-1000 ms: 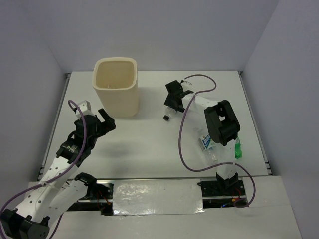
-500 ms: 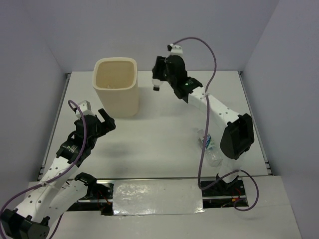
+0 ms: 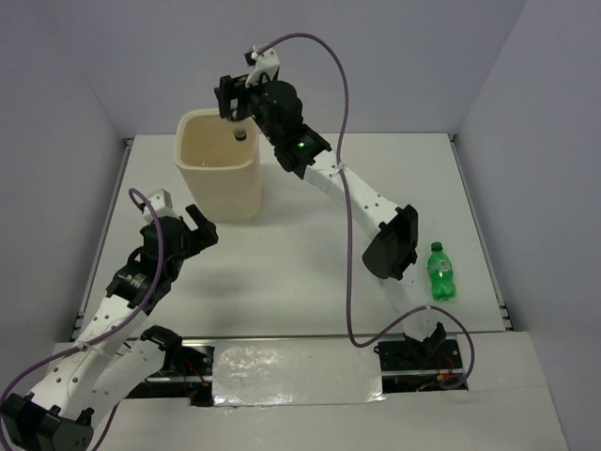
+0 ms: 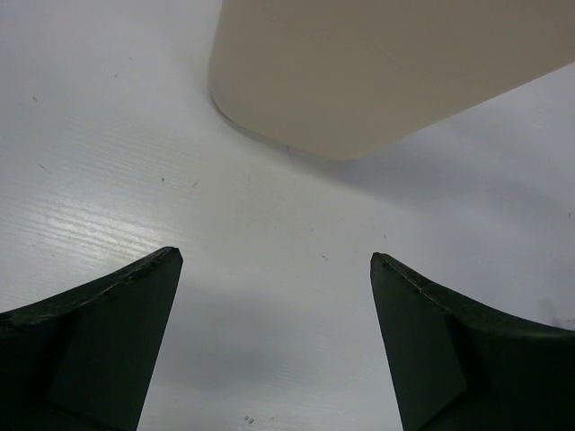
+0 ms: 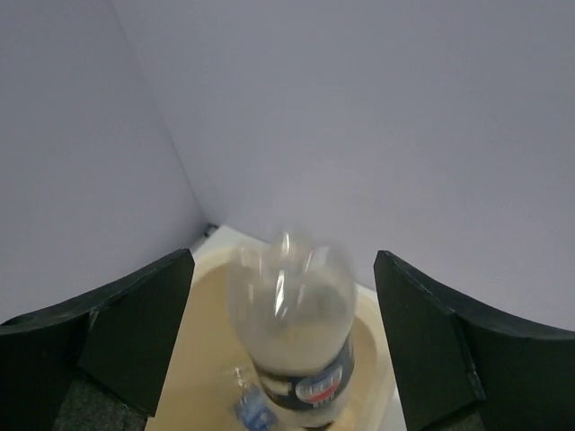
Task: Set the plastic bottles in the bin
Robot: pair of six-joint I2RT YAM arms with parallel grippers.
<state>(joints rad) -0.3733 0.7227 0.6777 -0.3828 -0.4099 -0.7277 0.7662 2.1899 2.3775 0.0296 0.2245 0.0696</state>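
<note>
Bottles counted: two sure, a third only in part.

One clear bottle [image 5: 292, 337], blue label, blurred. It sits between the fingers [image 5: 135, 341] of the right claw [image 5: 283, 259] with a gap on either side, touching neither. Right claw spread, pinching nothing. The bottle is over the mouth of the bin [image 3: 221, 188]. From above, its dark cap shows inside the outline of the rim, just under the claw.

One scrap of clear plastic with blue label [image 5: 252, 409] lies lower down inside the bin. Likely a second clear bottle, but too blurred to say more.

One green bottle [image 3: 439, 274] on the counter [image 3: 300, 244], close to the right edge and toward the near right corner. It is well apart from the bin and from both claws. Standing or lying: cannot tell.

One bin, cream, upright, near the far edge and left of the middle.

Two arms. The right arm reaches from the near right across to the bin. Left claw [image 4: 274, 260] spread wide with nothing between its fingers, low over bare counter near the left edge. The bin's wall is just ahead of it, not touching.
</note>
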